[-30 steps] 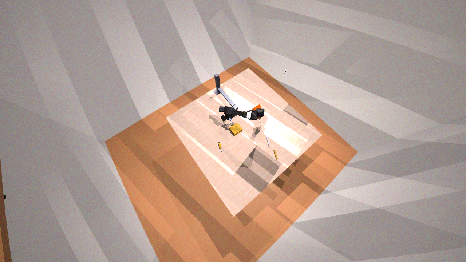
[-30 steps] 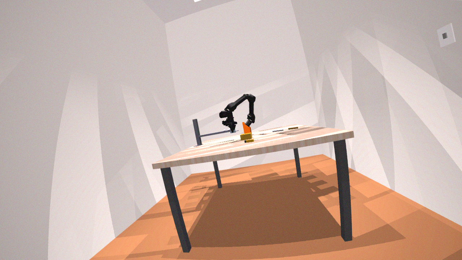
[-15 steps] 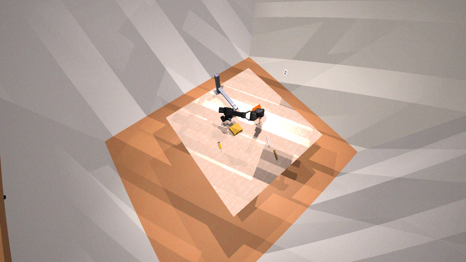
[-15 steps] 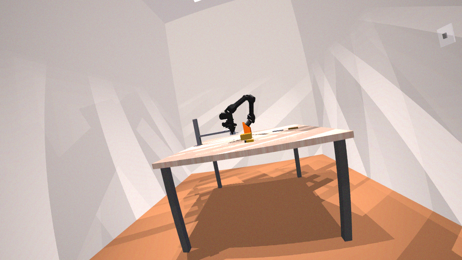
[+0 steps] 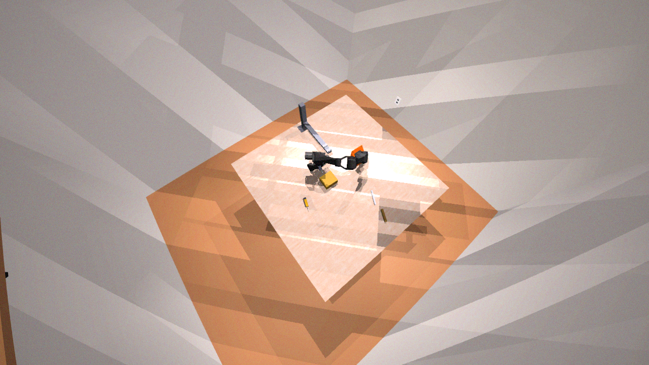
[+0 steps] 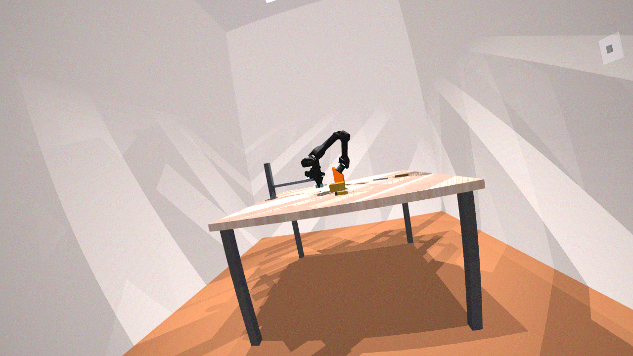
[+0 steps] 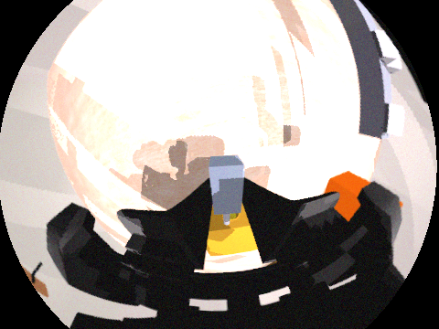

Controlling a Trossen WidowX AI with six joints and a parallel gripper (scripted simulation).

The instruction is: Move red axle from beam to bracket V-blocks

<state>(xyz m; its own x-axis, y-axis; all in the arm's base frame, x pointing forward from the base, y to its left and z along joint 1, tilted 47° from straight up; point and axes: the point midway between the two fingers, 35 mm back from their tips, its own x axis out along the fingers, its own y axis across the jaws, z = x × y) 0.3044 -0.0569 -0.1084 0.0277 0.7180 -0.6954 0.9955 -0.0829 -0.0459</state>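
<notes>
Blue-grey block (image 6: 320,186) (image 7: 227,183) with a small pale tip is gripped between the closed-in fingers of the gripper (image 5: 320,169) (image 6: 319,184) (image 7: 225,181), above the table (image 5: 326,272) (image 6: 354,203) (image 7: 183,68). Near it, a yellow block (image 5: 328,180) (image 6: 337,187) (image 7: 233,243) is seen resting on the table; whether anything is contained in it cannot be told. The red axle cannot be made out, so its place cannot be told. A long bar is carried by a dark grey post (image 5: 302,113) (image 6: 270,181), its free end pointed toward the arm. A yellow-handled tool (image 5: 305,202) (image 6: 341,193) is laid near the yellow block.
</notes>
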